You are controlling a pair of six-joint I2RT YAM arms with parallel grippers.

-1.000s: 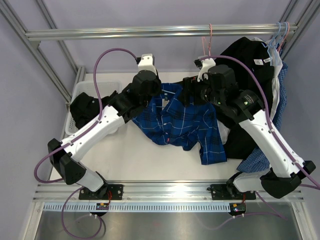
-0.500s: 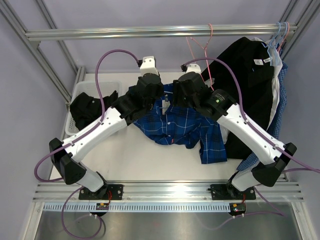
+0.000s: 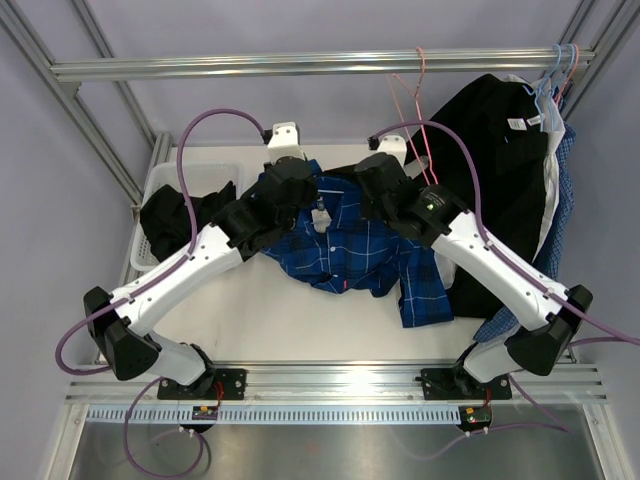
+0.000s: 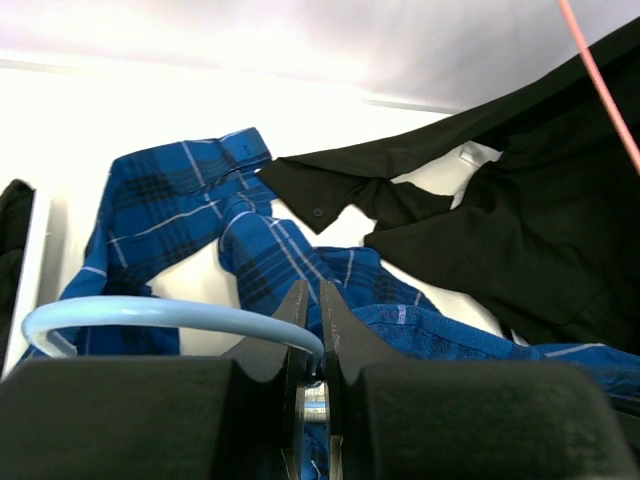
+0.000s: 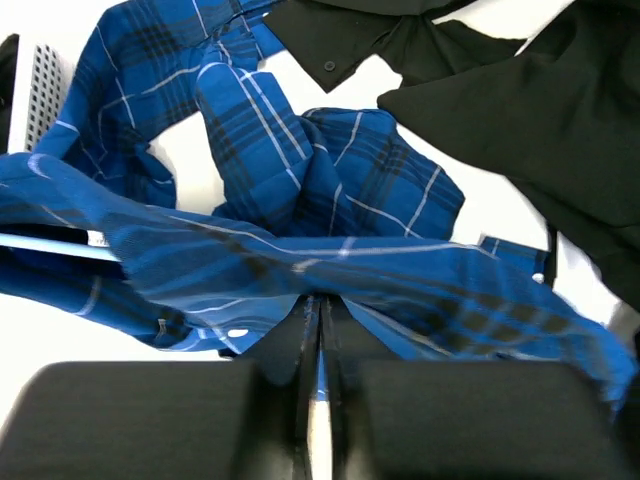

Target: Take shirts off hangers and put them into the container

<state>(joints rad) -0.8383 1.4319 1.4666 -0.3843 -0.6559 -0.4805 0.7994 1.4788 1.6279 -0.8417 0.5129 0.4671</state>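
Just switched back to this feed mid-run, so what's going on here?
Both arms are working on the blue plaid shirt spread on the table. The left gripper is shut on a light blue hanger, and the right gripper is pinching a fold of the plaid fabric. A black shirt lies in the basket at left; other shirts hang on the rail at right.

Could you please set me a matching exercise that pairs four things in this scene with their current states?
Things:
1. left gripper
2. right gripper
3. pink hanger
4. container

States:
A. holds a black shirt
B. hangs on the rail
C. shut on the light blue hanger
D. shut on the blue plaid shirt

Pairs: 1-C, 2-D, 3-B, 4-A
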